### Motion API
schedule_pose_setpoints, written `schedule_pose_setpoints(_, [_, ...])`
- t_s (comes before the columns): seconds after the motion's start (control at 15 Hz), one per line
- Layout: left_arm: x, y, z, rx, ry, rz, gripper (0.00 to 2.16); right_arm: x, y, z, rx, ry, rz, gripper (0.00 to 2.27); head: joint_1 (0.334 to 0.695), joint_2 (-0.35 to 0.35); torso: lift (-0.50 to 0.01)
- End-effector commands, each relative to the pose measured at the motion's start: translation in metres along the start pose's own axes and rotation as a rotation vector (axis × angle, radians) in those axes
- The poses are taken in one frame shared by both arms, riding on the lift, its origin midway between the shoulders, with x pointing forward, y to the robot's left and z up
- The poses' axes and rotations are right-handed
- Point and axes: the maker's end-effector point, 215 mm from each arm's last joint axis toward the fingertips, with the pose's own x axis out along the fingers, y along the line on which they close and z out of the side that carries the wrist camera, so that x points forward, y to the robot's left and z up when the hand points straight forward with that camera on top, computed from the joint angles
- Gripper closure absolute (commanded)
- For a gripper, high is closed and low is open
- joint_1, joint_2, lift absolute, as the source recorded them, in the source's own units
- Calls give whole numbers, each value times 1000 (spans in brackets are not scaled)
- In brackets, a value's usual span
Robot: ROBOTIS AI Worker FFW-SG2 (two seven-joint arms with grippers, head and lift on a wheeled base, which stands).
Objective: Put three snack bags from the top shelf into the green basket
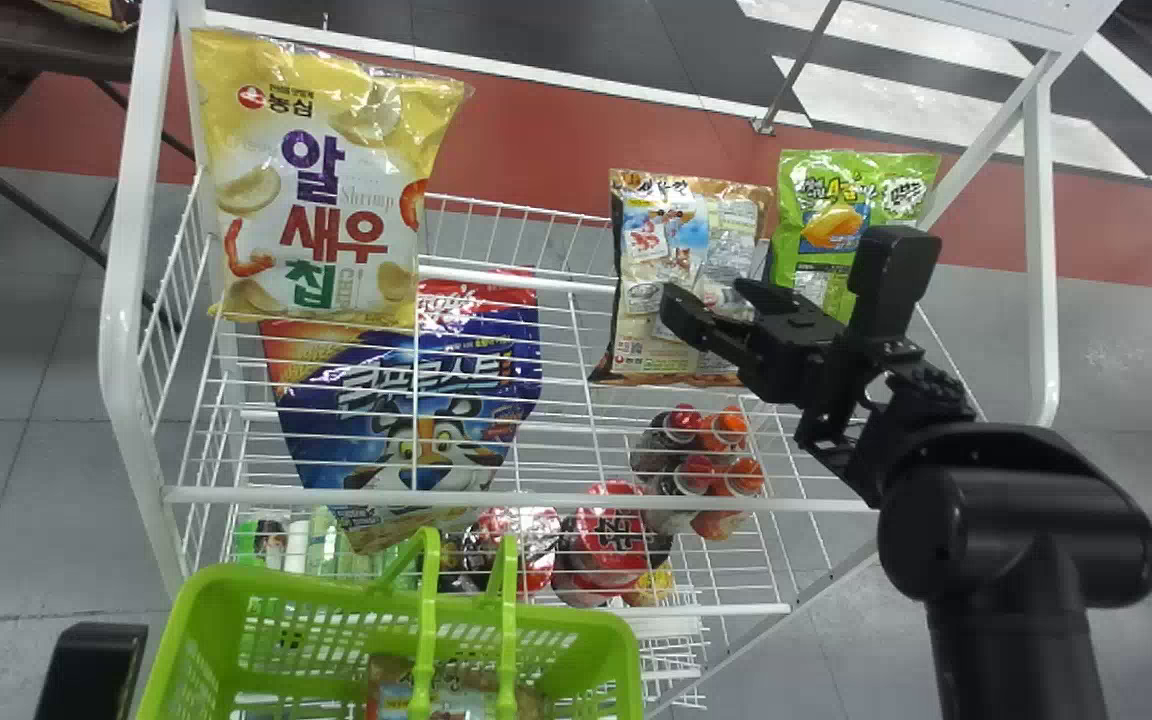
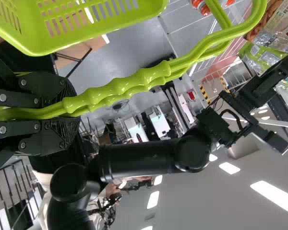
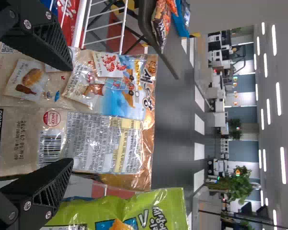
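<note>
Brown snack bag (image 1: 681, 235) stands on the top shelf (image 1: 536, 500), directly at the right gripper (image 1: 714, 298); its long axis is near upright, with a slight lean, top end up, and its densely printed face is toward the robot. Right gripper's fingers (image 3: 45, 184) are spread wide across that face; no hold on the bag is seen, and contact cannot be told. Labelling: dark Korean lettering near the bag's top, small pictures of shrimp and, in the right wrist view, a barcode, a round red mark and a ruled text panel. Green snack bag (image 1: 856, 185) is upright just to the right, with Korean lettering and a yellow food picture. Yellow chip bag (image 1: 316, 250), at the shelf's left, bears large purple, red and green Korean characters; below it, seen through the wires, blue-and-red cereal bag (image 1: 436, 400) shows white lettering and a tiger. Left gripper (image 1: 91, 672) is at the head view's lower left; left wrist view shows it closed on the green handles (image 2: 134, 84) of the green basket (image 1: 266, 582), with the right arm (image 2: 139, 158) beyond. Another brown snack packet (image 1: 391, 690) lies inside the basket.
</note>
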Motion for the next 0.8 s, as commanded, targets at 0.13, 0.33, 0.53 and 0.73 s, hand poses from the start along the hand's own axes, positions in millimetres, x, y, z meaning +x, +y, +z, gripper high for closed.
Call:
schedule_pose_setpoints(0.13, [-5,-1,-5,-17,2,1,1710,9,16,-2,18,28,68,1534,695,-350,-47])
schedule_pose_setpoints(0.33, [-10,2,-7,-27,-4,10,1710,-8,28,-3,40,48,105,2040,695,-350,-47])
schedule_pose_setpoints(0.53, [-13,3,-7,-29,-7,11,1706,-44,30,14,19,32,91,2040,695,-350,-47])
schedule_pose_setpoints(0.73, [-16,4,-4,-29,-10,14,1710,-94,38,30,50,56,116,2040,695,-350,-47])
